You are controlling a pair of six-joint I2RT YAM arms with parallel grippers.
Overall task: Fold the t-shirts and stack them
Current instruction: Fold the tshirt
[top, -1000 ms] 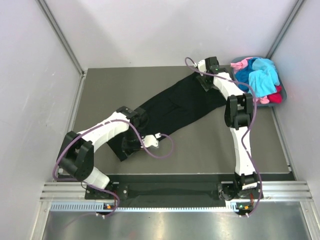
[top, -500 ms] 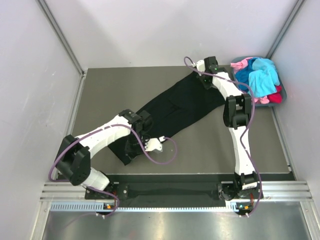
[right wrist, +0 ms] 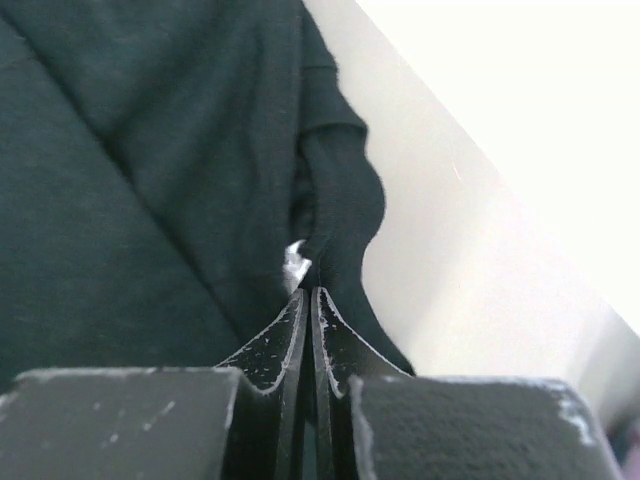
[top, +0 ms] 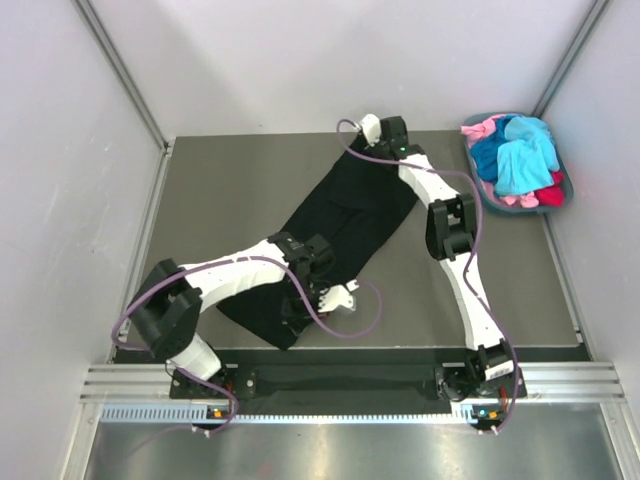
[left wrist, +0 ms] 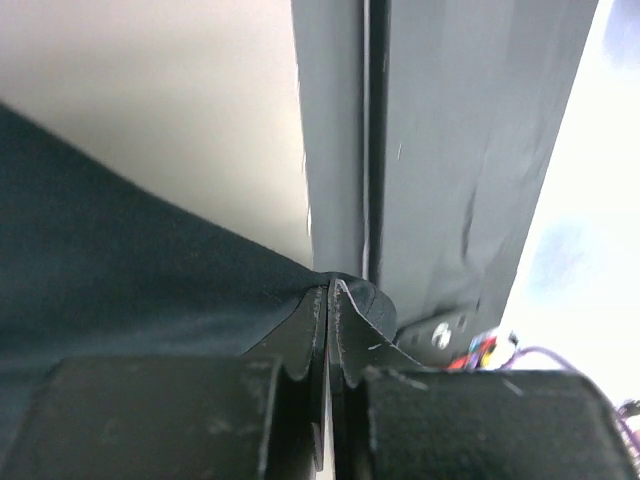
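The large black t-shirt [top: 345, 215] lies stretched in a diagonal band across the grey table [top: 220, 190]. My left gripper [top: 292, 310] is shut on its near end, and the left wrist view shows black cloth [left wrist: 120, 250] pinched at the tips of that gripper [left wrist: 330, 285]. My right gripper [top: 388, 155] is shut on the far end. In the right wrist view the gripper [right wrist: 310, 290] bites a fold of the shirt [right wrist: 130, 200] beside a small white tag [right wrist: 295, 262]. Turquoise [top: 525, 150], blue [top: 488, 150], pink [top: 480, 127] and red [top: 548, 193] shirts are piled in the basket.
The grey-blue basket [top: 480, 185] stands at the table's back right corner. White walls close in the left, back and right sides. A metal rail [top: 350, 385] with both arm bases runs along the near edge.
The right gripper has shut on the shirt's far end and drawn it left. The left arm has carried the near end rightward, so the shirt lies steeper.
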